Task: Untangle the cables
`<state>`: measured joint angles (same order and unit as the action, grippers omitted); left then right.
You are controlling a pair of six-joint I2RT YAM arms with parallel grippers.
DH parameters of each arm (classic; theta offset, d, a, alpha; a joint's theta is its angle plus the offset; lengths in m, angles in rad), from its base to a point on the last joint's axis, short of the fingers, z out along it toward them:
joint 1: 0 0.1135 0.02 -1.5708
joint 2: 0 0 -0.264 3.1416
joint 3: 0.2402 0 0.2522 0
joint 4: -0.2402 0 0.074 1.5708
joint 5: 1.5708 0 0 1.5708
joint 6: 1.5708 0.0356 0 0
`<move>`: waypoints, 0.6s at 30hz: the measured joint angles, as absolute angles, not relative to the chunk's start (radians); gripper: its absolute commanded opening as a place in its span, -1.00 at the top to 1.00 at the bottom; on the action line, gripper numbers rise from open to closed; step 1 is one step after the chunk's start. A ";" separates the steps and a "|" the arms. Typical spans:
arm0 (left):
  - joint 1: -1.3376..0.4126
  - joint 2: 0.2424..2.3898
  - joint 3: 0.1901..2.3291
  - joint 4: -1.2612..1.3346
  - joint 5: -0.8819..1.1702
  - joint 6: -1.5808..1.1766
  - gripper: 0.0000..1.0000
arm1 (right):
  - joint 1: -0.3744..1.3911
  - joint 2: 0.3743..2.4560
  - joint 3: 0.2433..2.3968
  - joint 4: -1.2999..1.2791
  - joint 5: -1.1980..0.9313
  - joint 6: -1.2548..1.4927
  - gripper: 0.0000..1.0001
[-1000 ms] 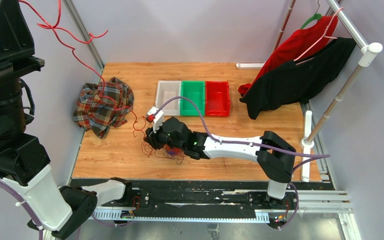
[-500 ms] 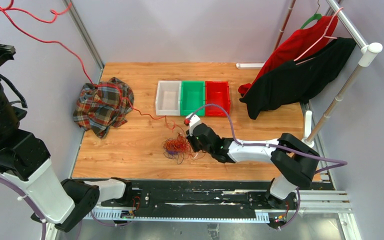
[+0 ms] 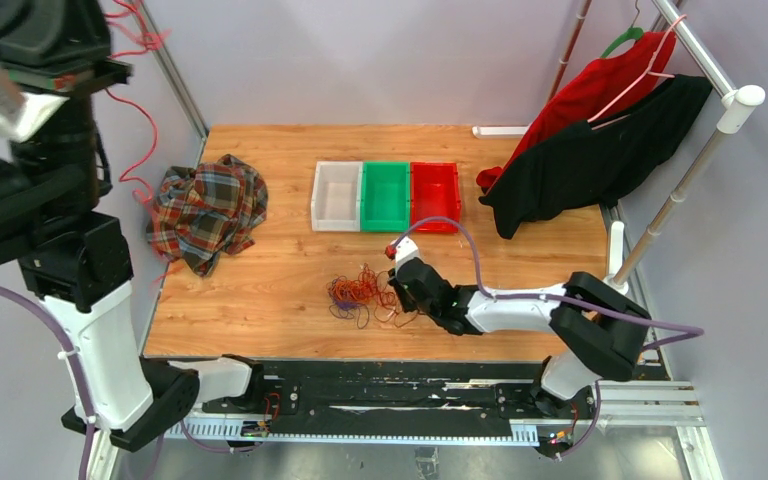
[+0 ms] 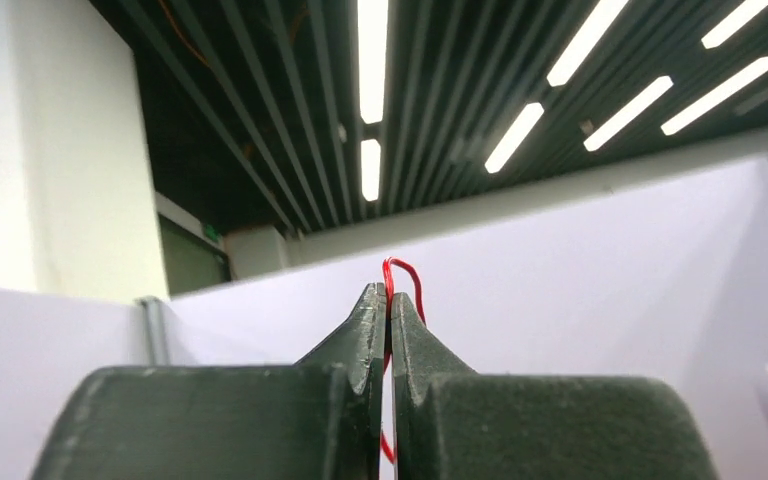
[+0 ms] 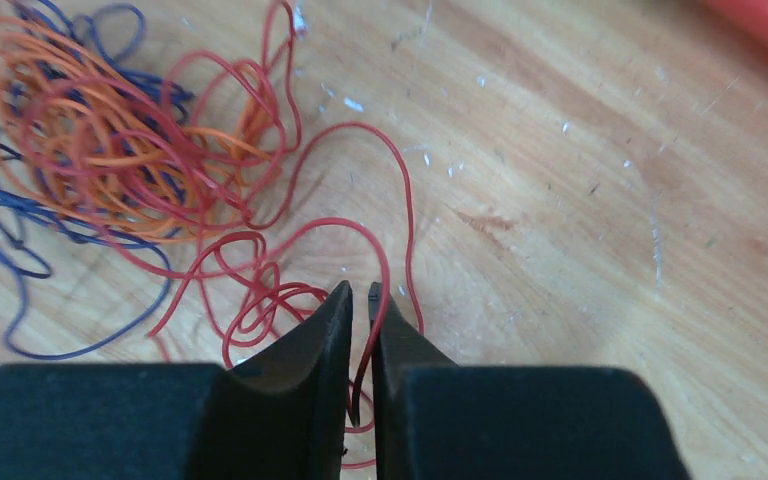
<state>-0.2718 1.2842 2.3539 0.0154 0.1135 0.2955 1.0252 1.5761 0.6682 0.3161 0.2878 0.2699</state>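
The left gripper (image 4: 388,305) was raised high above the table (image 3: 260,290), and its fingers were pressed together on a thin red cable (image 4: 407,272). A small loop of it stood just above the fingertips, and the rest went down below them. The right gripper (image 5: 358,297) was low over the wood. Its fingers were almost closed, and one red strand (image 5: 383,262) ran into the narrow gap between them, but it seemed to lie loose there. Whether this strand belonged to the raised cable could not be told.

The other cables (image 5: 110,150) lay in a loose heap of orange, red and dark blue-purple loops, just ahead and to the left of the right fingertips.

These wires looked very light, soft and springy. They would probably bend at once and slip through a weak grip. A pull on one might drag the whole heap. The best place to hold seemed to be a single free loop at the edge of the heap, near the right fingertips, not the dense orange middle.
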 measured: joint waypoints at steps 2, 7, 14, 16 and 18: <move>-0.272 1.254 2.266 -0.012 0.131 0.275 0.99 | 1.025 1.535 0.670 0.315 0.281 0.267 0.23; -0.272 1.206 2.103 -0.094 0.189 0.212 0.99 | 1.025 1.419 0.696 0.313 0.242 0.261 -0.35; -0.272 1.200 1.919 -0.146 0.229 0.146 0.99 | 0.997 1.346 0.763 0.295 0.194 0.250 -0.38; -0.272 1.216 1.874 -0.154 0.237 0.120 0.99 | 0.979 1.338 0.776 0.285 0.185 0.249 -0.38; -0.272 1.237 1.837 -0.157 0.244 0.097 0.99 | 0.964 1.327 0.777 0.277 0.183 0.248 -0.38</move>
